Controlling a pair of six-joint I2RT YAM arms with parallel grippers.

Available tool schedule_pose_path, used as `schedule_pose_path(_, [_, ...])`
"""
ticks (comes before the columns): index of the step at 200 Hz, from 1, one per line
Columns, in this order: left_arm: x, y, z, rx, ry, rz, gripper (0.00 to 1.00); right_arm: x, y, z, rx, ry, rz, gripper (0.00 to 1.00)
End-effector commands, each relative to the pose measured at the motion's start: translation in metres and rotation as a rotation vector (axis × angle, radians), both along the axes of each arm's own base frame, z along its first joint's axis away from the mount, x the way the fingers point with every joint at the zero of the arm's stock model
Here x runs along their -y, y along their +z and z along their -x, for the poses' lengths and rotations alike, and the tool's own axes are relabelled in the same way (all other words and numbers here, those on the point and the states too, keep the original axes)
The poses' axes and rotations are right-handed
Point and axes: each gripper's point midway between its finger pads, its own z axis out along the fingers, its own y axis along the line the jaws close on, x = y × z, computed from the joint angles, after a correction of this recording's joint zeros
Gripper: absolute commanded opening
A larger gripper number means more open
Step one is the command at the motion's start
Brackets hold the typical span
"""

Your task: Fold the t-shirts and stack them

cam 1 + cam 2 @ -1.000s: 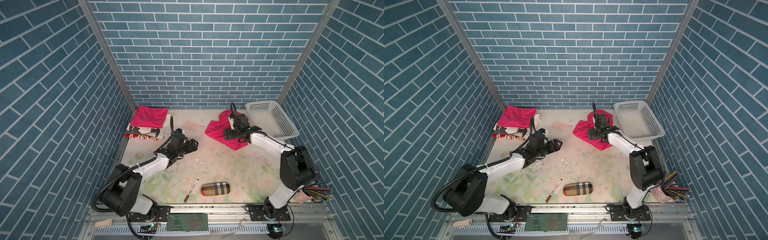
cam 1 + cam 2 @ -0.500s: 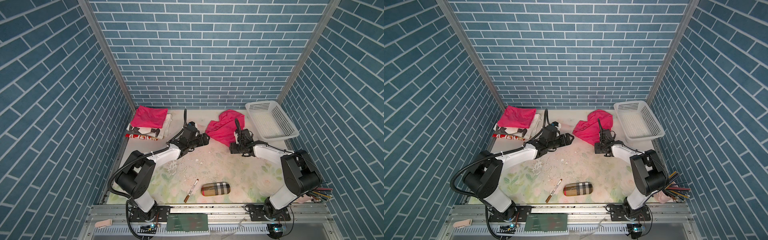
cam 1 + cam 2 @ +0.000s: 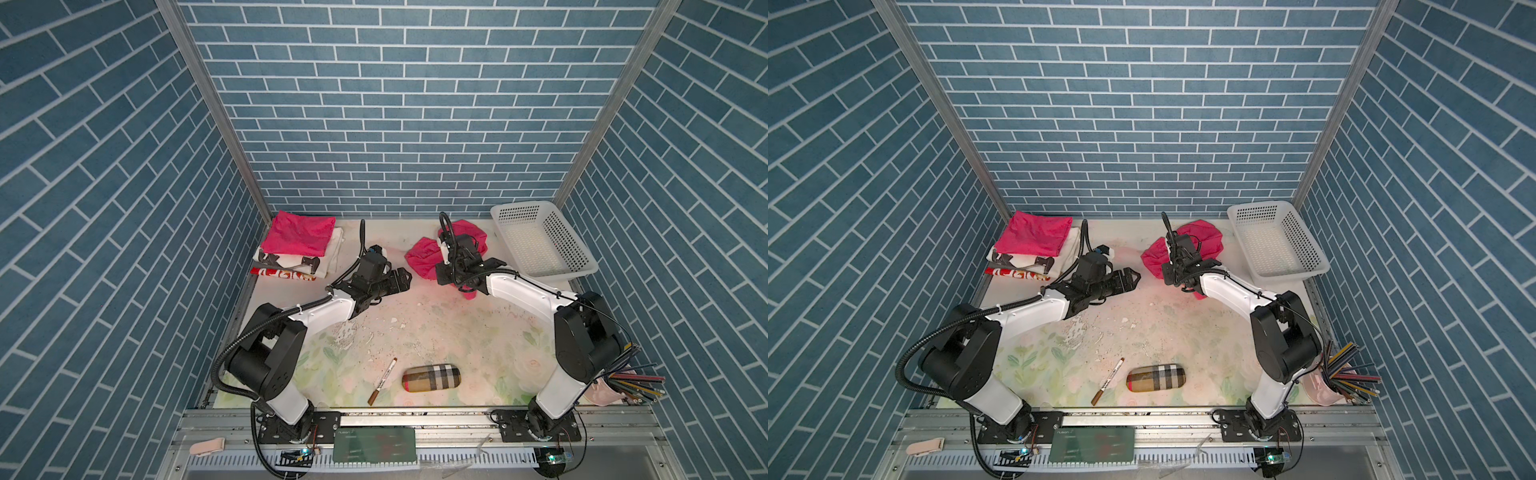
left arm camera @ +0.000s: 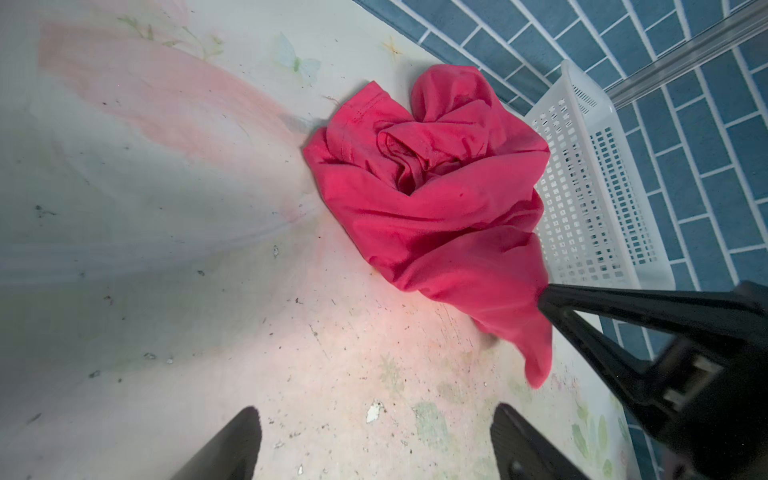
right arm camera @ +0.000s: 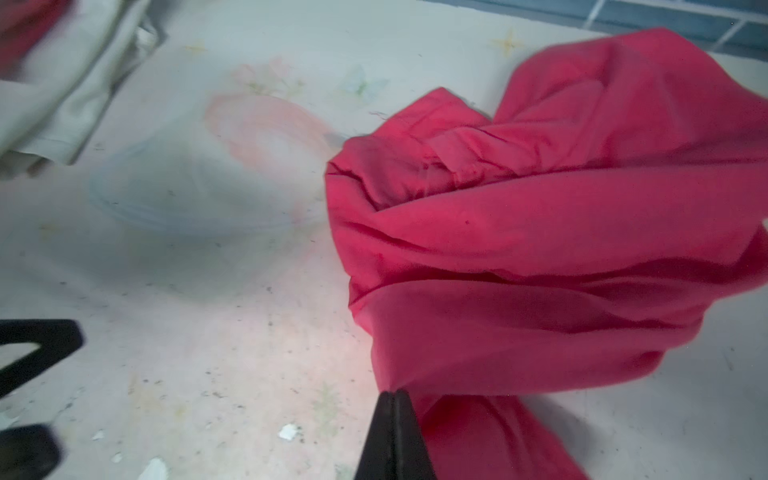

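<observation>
The right claw [image 5: 392, 397] is pressed together on a near fold of the crumpled t-shirt [image 5: 540, 249], pinching the fabric where a loose tail trails onto the desk [image 3: 436, 332]. The left claw [image 4: 374, 415] is spread and empty, low over the desk, pointing at the same shirt and near it but not touching.

The shirt lies at the far side, just beside the white basket [image 3: 557, 232]. Its longer run goes from the back wall toward the pinch. Its free left edge looks nearer the left claw, so a second grasp there would probably let both arms spread it.

A folded t-shirt [image 3: 299, 239] tops the pile [image 3: 332, 253] in the far left corner.
</observation>
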Motion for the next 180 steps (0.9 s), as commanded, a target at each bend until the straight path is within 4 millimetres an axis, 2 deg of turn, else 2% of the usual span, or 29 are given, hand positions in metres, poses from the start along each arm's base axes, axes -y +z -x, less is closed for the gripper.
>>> schedule_pose_path(1, [-0.017, 0.02, -0.001, 0.046, 0.035, 0.031, 0.88, -0.026, 0.065, 0.016, 0.076, 0.104, -0.025, 0.0])
schedule_pose_path(12, [-0.028, 0.028, -0.002, 0.06, 0.06, 0.044, 0.88, -0.045, 0.109, 0.03, 0.149, 0.184, -0.077, 0.0])
schedule_pose_path(22, [-0.036, 0.035, -0.002, 0.075, 0.078, 0.055, 0.88, -0.043, 0.148, 0.034, 0.229, 0.168, -0.123, 0.0])
schedule_pose_path(35, [-0.043, 0.049, -0.001, 0.103, 0.094, 0.067, 0.89, -0.021, 0.187, 0.03, 0.323, 0.114, -0.163, 0.0])
schedule_pose_path(48, [-0.048, 0.06, 0.001, 0.129, 0.103, 0.073, 0.88, 0.006, 0.198, 0.019, 0.34, 0.059, -0.191, 0.0])
schedule_pose_path(60, [-0.049, 0.068, 0.004, 0.143, 0.104, 0.084, 0.89, 0.04, 0.185, 0.002, 0.296, -0.021, -0.197, 0.0])
schedule_pose_path(84, [-0.049, 0.076, 0.007, 0.156, 0.105, 0.102, 0.88, 0.088, 0.124, -0.015, 0.176, -0.14, -0.167, 0.0])
schedule_pose_path(109, [-0.049, 0.072, 0.007, 0.144, 0.102, 0.099, 0.88, 0.141, 0.046, -0.018, 0.043, -0.29, -0.097, 0.0])
schedule_pose_path(117, [-0.047, 0.068, 0.007, 0.135, 0.094, 0.098, 0.88, 0.16, 0.028, -0.016, 0.012, -0.345, -0.062, 0.0])
schedule_pose_path(128, [-0.044, 0.063, 0.009, 0.121, 0.08, 0.1, 0.89, 0.177, 0.014, -0.013, -0.011, -0.387, -0.021, 0.0])
schedule_pose_path(138, [-0.042, 0.058, 0.01, 0.109, 0.074, 0.098, 0.89, 0.185, 0.009, -0.009, -0.019, -0.409, 0.017, 0.12])
schedule_pose_path(160, [-0.036, 0.046, 0.013, 0.085, 0.064, 0.095, 0.88, 0.187, 0.012, 0.003, -0.045, -0.419, 0.04, 0.46])
schedule_pose_path(172, [-0.034, 0.04, 0.013, 0.075, 0.063, 0.099, 0.88, 0.178, 0.022, 0.009, -0.008, -0.402, 0.042, 0.61])
schedule_pose_path(180, [-0.032, 0.038, 0.014, 0.068, 0.061, 0.103, 0.89, 0.164, 0.028, 0.015, 0.019, -0.378, 0.024, 0.7])
